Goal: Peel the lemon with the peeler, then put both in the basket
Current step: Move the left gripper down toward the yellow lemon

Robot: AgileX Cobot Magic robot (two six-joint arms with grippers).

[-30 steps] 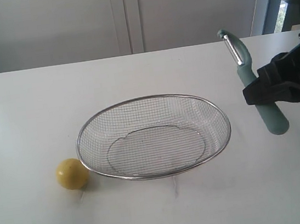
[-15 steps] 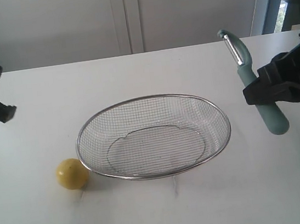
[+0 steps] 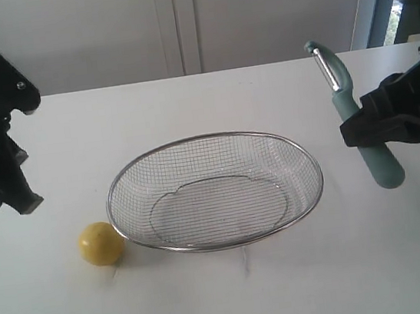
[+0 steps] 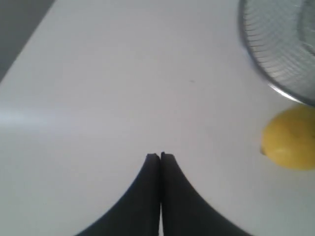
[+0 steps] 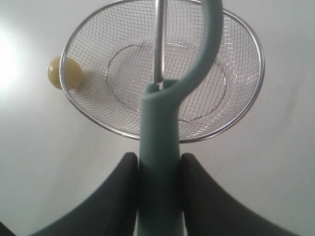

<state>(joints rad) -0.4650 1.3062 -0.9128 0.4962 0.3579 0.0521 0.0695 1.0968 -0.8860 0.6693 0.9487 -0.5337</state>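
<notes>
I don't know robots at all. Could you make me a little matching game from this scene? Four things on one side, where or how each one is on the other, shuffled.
Things:
1. lemon
2. peeler
3. basket
4. left gripper

Place or state:
A. clamped in the right gripper, held above the table
B. shut, holding nothing
C. lying on the table just outside the basket
D. empty, in the middle of the table

Pairs: 1-C, 2-A, 3-D, 4-B
</notes>
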